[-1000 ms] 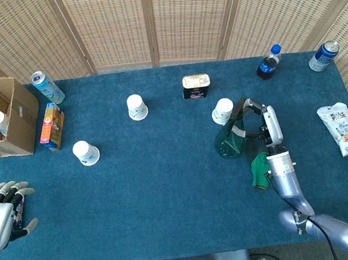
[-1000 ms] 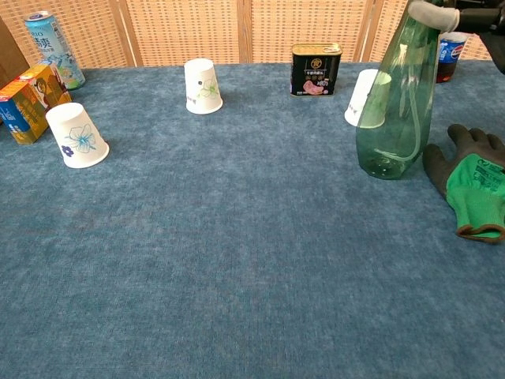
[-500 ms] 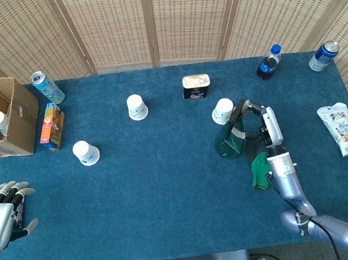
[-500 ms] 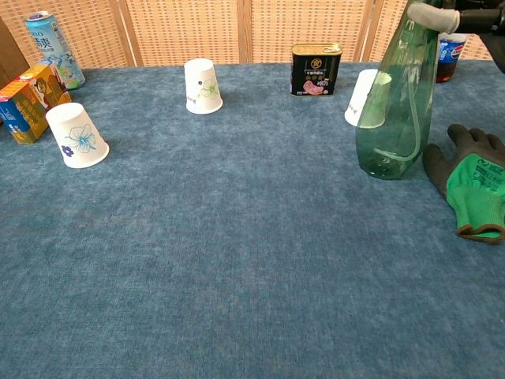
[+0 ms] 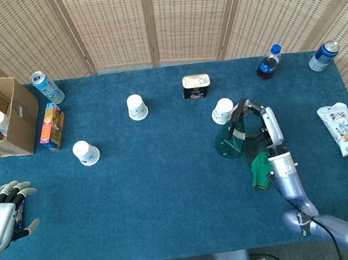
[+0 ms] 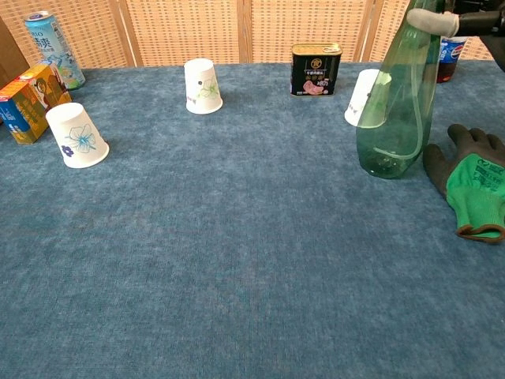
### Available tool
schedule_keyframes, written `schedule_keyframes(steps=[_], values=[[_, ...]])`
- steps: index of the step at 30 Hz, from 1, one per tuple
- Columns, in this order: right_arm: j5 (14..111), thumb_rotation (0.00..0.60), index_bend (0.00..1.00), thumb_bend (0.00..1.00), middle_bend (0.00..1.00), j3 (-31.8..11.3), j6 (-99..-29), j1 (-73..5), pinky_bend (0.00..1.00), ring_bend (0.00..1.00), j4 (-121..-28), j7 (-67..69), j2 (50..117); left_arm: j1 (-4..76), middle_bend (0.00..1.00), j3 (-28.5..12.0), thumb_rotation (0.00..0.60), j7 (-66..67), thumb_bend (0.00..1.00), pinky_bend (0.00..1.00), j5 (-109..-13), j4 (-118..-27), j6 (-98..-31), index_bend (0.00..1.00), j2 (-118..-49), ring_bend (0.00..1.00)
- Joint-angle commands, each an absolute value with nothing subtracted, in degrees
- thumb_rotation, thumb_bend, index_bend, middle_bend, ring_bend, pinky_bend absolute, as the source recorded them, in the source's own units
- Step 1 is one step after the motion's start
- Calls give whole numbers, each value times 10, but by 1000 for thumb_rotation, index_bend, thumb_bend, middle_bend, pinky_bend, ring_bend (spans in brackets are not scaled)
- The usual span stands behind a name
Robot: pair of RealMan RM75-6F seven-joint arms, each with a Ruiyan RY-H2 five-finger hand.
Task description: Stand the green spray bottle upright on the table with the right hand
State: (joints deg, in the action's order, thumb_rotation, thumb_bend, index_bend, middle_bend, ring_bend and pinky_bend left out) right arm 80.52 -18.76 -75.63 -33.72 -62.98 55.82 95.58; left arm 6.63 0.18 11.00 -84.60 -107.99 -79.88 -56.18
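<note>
We hold the translucent green plastic spray bottle [image 6: 392,110] by its top, base on the blue worktop [image 6: 237,253].

Our right hand [image 5: 259,123] grips the nozzle; we judge release comes next, easing straight off. White paper cup [image 6: 364,96] just behind, green-and-grey glove [image 6: 475,189] right crowd it.

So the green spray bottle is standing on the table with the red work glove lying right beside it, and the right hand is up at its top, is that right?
One detail is off: the work glove is green and dark grey, not red, as the chest view shows. The rest holds: the green spray bottle stands on the table beside the glove, with the right hand at its top.
</note>
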Motion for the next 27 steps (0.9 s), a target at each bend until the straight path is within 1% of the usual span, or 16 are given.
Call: schedule_keyframes(steps=[1,9,27], values=[[806,600,444,225,490,-187,-756,-337,486,371,-630,559,955,67,236,2,600,110,260,154,-847,-1080,-799,277,-562,163],[808,600,416,222,476,-185,-755,-334,484,361,-634,564,950,67,235,3,600,110,259,168,-848,-1081,-798,269,-562,160],[814,600,355,217,438,-178,-750,-333,457,322,-642,568,939,70,231,3,600,110,259,167,-850,-1081,-795,258,-563,157]])
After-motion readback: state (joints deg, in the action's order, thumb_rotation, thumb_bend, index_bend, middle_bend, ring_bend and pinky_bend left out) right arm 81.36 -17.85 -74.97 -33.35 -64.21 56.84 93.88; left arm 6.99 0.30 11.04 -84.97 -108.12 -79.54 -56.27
